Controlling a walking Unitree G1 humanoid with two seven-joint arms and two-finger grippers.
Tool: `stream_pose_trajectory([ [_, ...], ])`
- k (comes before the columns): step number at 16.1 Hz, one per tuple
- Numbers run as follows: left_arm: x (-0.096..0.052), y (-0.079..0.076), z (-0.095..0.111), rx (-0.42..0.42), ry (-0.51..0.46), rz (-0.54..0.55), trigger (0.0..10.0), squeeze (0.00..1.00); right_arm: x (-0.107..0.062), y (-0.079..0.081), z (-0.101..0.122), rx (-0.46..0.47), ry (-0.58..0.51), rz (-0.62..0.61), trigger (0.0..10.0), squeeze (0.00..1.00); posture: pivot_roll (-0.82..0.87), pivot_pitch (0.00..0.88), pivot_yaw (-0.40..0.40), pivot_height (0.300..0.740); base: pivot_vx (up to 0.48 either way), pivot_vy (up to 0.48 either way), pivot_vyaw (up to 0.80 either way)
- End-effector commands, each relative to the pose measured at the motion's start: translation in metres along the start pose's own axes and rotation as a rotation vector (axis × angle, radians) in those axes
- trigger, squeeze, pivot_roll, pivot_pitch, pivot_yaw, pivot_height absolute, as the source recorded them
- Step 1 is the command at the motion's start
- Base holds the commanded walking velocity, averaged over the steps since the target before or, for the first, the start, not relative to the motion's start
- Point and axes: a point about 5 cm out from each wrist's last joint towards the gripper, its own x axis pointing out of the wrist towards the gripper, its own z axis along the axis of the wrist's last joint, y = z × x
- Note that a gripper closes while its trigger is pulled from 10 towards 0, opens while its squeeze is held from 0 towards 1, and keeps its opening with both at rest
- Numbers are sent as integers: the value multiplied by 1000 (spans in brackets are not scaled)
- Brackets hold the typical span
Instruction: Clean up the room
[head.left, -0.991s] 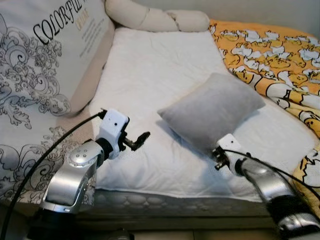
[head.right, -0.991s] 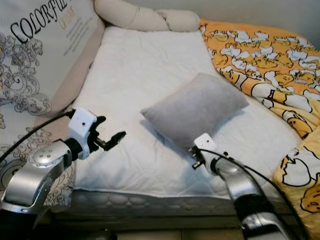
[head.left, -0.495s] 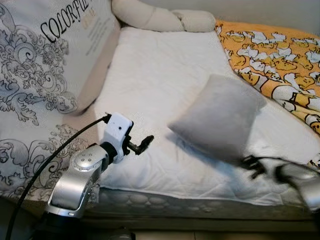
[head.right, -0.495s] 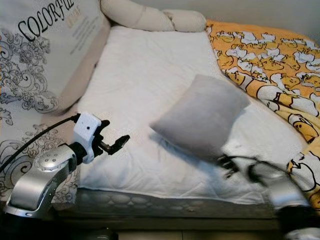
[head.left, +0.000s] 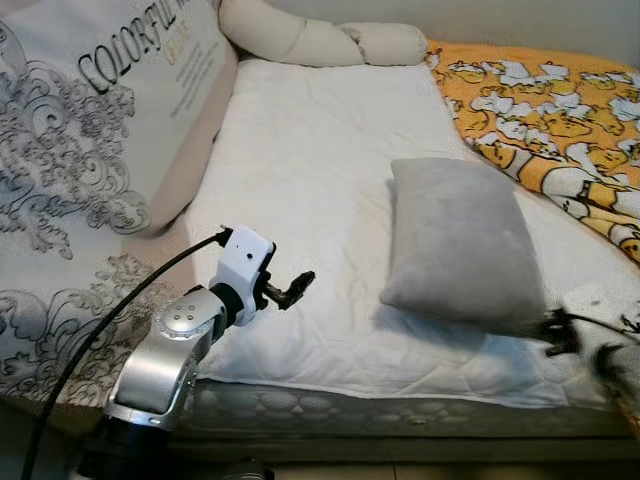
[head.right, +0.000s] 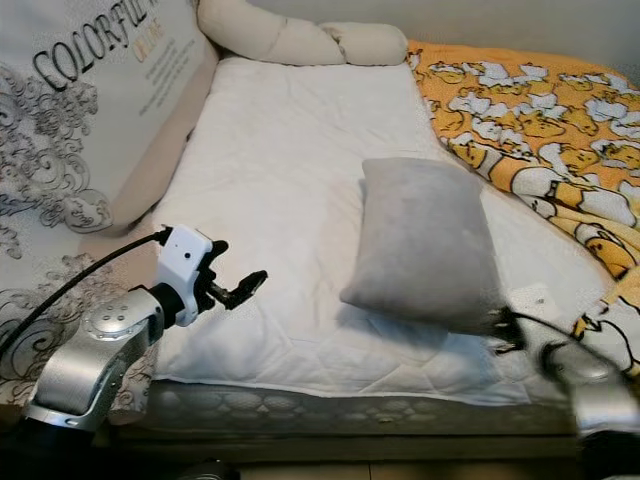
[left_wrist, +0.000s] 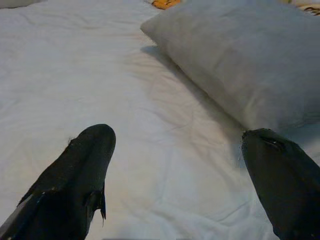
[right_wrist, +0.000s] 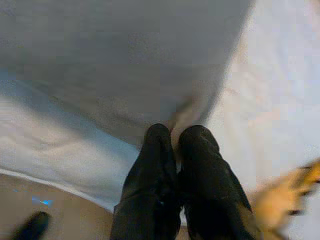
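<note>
This is a bedroom in a home. A bed with a white quilted cover spans the middle. A duck-print blanket lies upper right, a grey pillow at centre.

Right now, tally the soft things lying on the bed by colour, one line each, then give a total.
Grey: 1, the plump grey rectangular pillow, its near corner pinched by the right gripper
Beige: 1, the long knotted beige bolster cushion at the head
Orange: 1, the orange cartoon-print blanket
White: 1, the large printed cushion at the left
Total: 4, all on the white quilted mattress
</note>
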Motion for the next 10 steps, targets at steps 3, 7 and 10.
stream_pose_trajectory([
  [3, 4, 2, 3, -6, -17, 50, 10000, 0, -5, -4, -17, 83, 27, -90, 10000, 1000, 4, 0, -22, 740, 0, 0, 0],
  [7, -5, 8, 3, -58, -47, 113, 10000, 1000, -36, -35, -25, 130, 50, -72, 10000, 1000, 13, 0, -41, 740, 0, 0, 0],
  [10, -18, 21, 6, -91, -93, 237, 10000, 1000, -56, -44, 7, 137, -141, 31, 10000, 1000, 2, 0, -41, 740, 0, 0, 0],
])
